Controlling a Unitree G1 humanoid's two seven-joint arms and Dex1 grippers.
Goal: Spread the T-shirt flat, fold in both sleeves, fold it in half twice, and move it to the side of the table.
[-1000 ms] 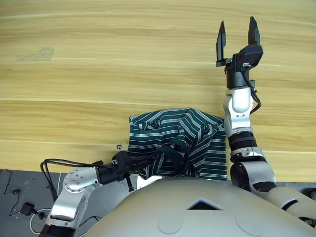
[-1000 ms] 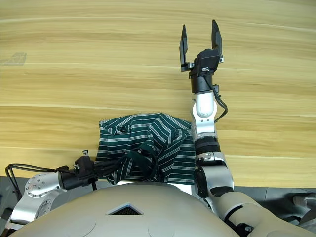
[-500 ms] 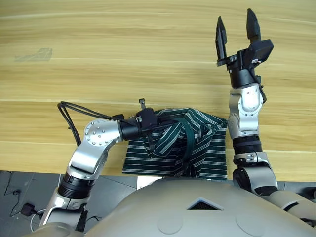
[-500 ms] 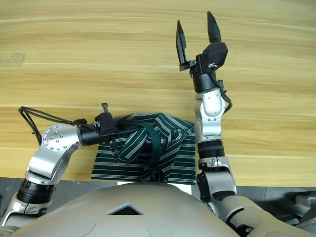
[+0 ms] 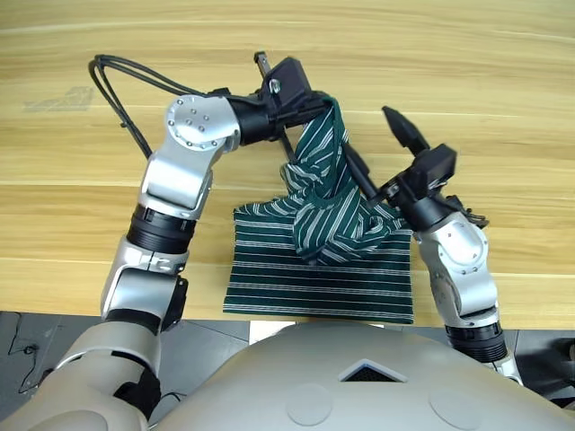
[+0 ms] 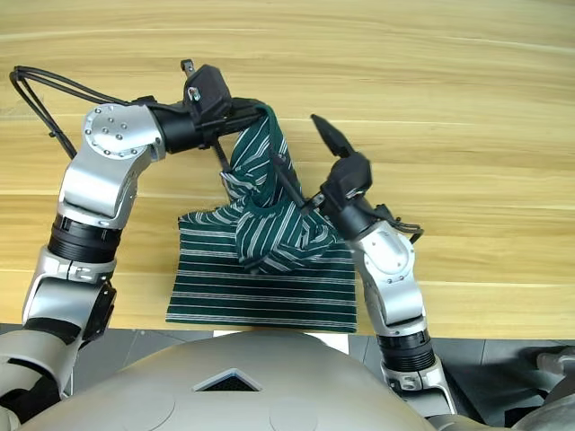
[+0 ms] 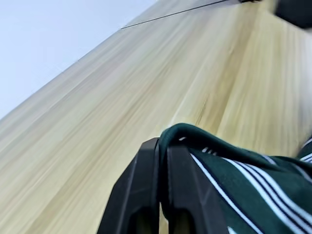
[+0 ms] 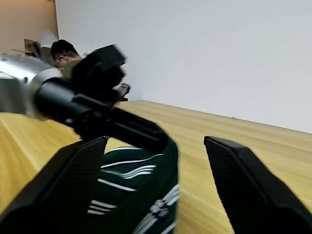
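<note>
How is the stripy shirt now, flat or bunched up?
Bunched up: the left gripper holds part of the T-shirt raised, the middle rumpled, the near part flat.

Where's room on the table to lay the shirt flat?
Bare wood lies across the table beyond both arms and left of the left arm. Crowded: the middle, where the left gripper holds up the T-shirt by the open right gripper.

text: none readable | faint mark [image 5: 63,98] on table [image 5: 180,45]: too dim; illegible
</note>
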